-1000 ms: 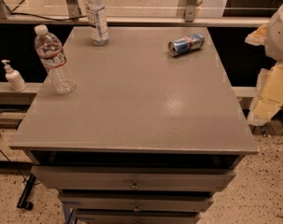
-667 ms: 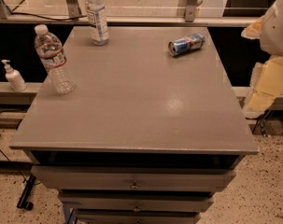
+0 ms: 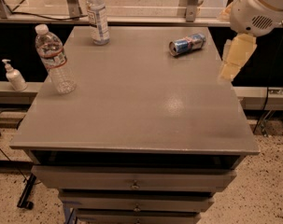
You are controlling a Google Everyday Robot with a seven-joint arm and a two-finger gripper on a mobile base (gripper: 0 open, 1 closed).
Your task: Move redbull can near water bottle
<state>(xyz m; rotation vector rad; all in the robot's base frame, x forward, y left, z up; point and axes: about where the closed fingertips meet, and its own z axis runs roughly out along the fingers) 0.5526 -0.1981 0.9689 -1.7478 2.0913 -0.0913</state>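
Note:
The redbull can [image 3: 187, 44] lies on its side near the back right corner of the grey tabletop [image 3: 141, 101]. The water bottle [image 3: 55, 59], clear with a white cap and a reddish label band, stands upright near the left edge. My gripper [image 3: 235, 57] hangs from the white arm [image 3: 260, 6] at the upper right, just off the table's right edge. It is to the right of the can and a little nearer the front, and it holds nothing that shows.
A second bottle [image 3: 97, 17] with a tall white-and-blue label stands at the back of the table. A small white pump dispenser [image 3: 13, 76] sits on a ledge left of the table. Drawers [image 3: 134, 183] lie below the tabletop. A railing and window run behind.
The arm and gripper have swung in from the right edge, toward the table's back right corner and the can. The can and bottles have not moved.

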